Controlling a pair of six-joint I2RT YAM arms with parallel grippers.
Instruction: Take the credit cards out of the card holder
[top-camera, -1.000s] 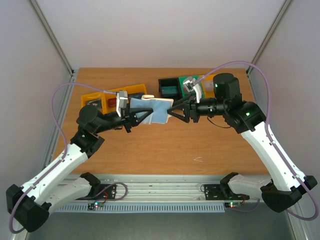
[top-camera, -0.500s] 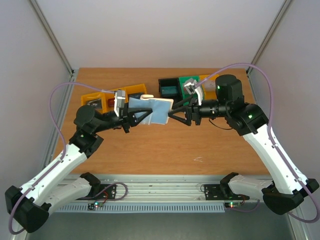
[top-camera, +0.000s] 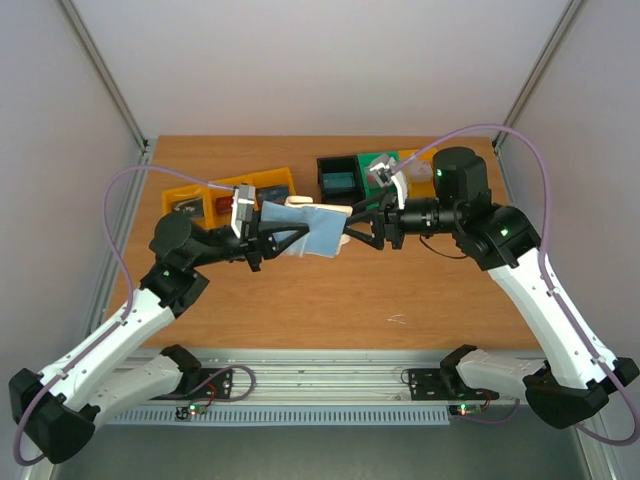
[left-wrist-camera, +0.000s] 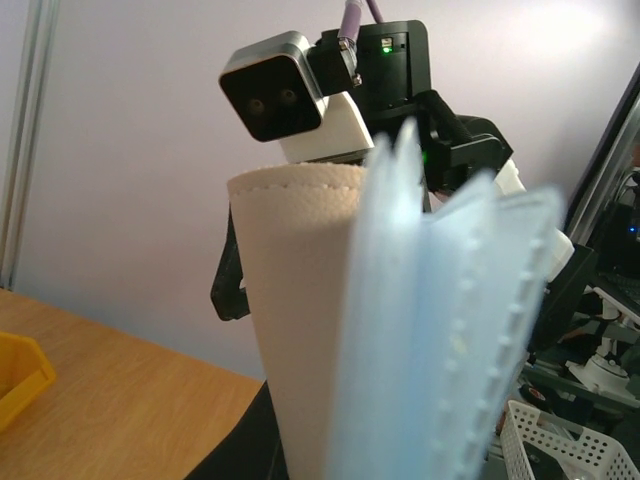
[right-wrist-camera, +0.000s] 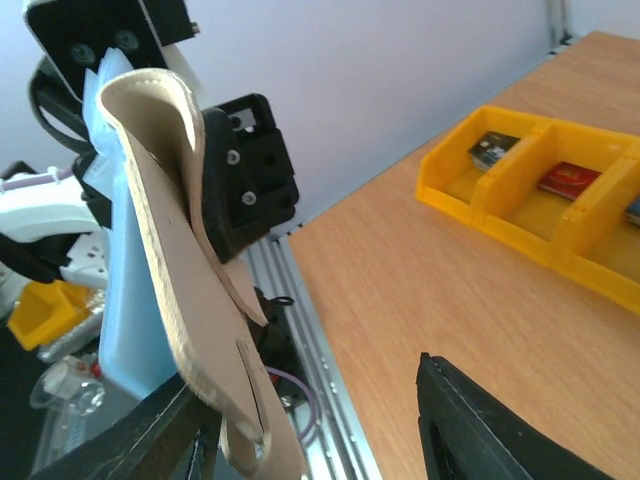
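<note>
Wooden worktop (top-camera: 420, 290) spreads below, yellow bins (top-camera: 190, 195) at its back. Above it the left claw (top-camera: 288, 238) is clamped on the holder (top-camera: 320, 232), which hangs in the air, fanned open, beige cover and pale blue sleeves showing. The right claw (top-camera: 348, 230), jaws apart, is at its free edge. Whether cards sit inside cannot be told.

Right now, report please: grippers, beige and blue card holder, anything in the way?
Left gripper shut on beige-and-blue card holder, held aloft. Right gripper open at its flap. Nothing blocking.

Card holder (top-camera: 312, 232) tilted since earlier, blue sleeves still facing up.
</note>
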